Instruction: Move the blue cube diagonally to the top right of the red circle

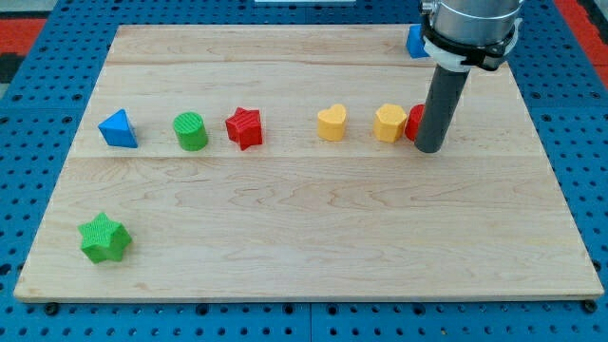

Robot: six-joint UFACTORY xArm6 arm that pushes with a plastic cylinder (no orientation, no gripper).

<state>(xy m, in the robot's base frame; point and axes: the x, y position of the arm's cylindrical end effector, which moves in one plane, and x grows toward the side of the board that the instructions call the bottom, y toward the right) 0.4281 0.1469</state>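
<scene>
Light wooden board (304,218): row of blocks across middle. Dark rod, my tip (428,149), touching red circle block (414,123), mostly hidden behind rod. No jaws on this rig, nothing pinched. Blue cube (415,42) at top edge, partly hidden by arm, up-left of tip, well apart. Judgement: cube above circle, not yet clearly top right; short rightward push left.

The scene is evenly and brightly lit; soft short shadows are cast; everything is rendered sharp.
</scene>
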